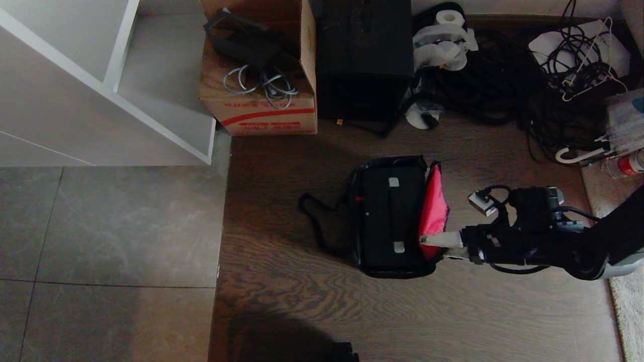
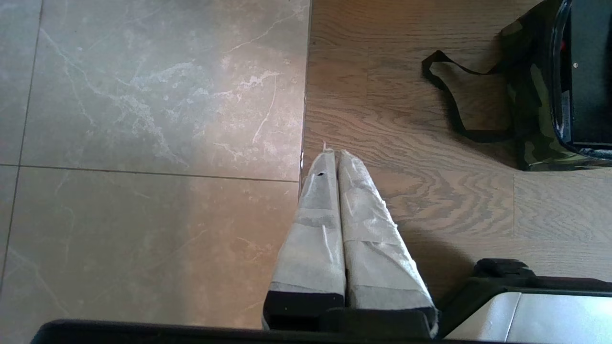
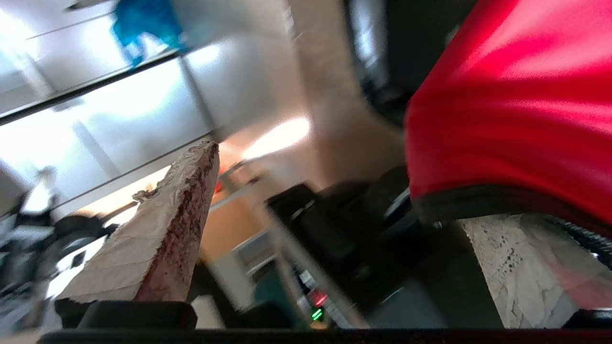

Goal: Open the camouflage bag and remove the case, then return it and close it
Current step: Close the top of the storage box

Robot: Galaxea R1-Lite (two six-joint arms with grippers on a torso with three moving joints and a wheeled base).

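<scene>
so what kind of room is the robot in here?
Probably an indoor storage or lab corner, not a tidy living space. The open camouflage bag sits on a wood-look floor that meets grey tile, with a cardboard box of cables, tangled black cords and a white shelf unit behind it.

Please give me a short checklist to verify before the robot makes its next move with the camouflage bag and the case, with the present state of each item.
1. Camouflage bag open, red lid lining standing up: ok.
2. Case sits inside the bag, handle side up: ok.
3. Right gripper open and holding nothing: ok; its fingers are spread in the right wrist view.
4. Right gripper away from the lid: not ok; its tip is at the lid's lower edge, and contact cannot be told.
5. Left gripper shut, parked over the floor, away from the bag: ok.
6. Shoulder strap away from the opening: ok; it lies on the floor on the bag's far side from the lid.
</scene>
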